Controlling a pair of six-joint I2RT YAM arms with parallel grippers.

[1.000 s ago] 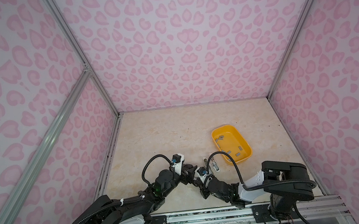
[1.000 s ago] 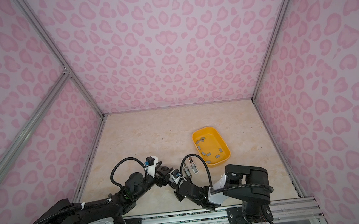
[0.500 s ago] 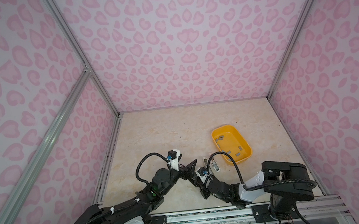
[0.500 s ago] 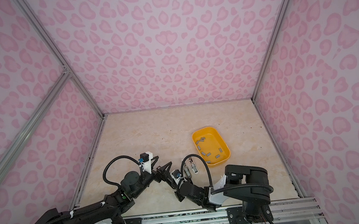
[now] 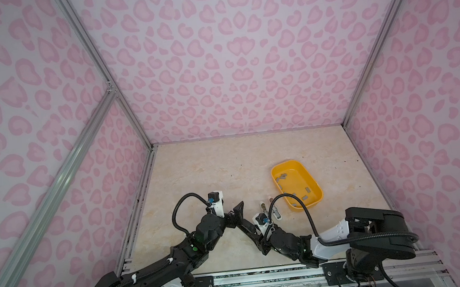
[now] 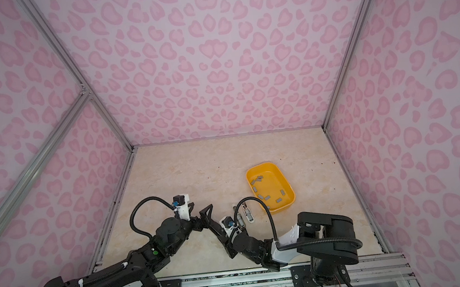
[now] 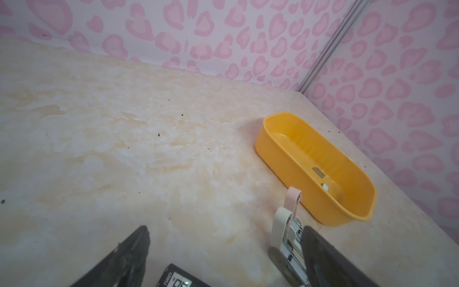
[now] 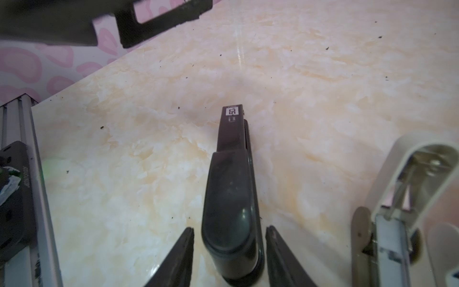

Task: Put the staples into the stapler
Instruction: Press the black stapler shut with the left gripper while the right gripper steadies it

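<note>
- Black stapler [image 8: 231, 188] lies flat on the worktop [image 8: 323, 87], towards the front edge, rear end facing the right claw [image 8: 230, 228]. It looks shut, with no staple channel showing.
- Right claw: fingers apart, one on each side of the stapler's rear, with a visible gap on both sides. It straddles the stapler without gripping. My read is that it's lined up to pin the body.
- Left claw [image 7: 224, 232]: wide apart and empty, hovering over the stapler's front end. Only the label end shows in the left wrist view. It's probably there to lift the lid while the right claw steadies the base.
- Staples [image 5: 281, 177]: loose in the yellow tray [image 7: 280, 161], well to the right of both claws. None are held, and I can see none in the black stapler.
- Cream stapler [image 7: 279, 223] sits between the black one and the tray, with its lid swung up and the metal channel exposed. Pink stapler [image 7: 294, 198] is just behind it, by the tray wall. I can't tell whether the cream one is loaded.
- Judgement: early stage. The black stapler isn't open yet and no staples have been picked up.
- Risk: both claws crowd one small body. A light stapler may skid on the smooth worktop if only one finger touches it.
</note>
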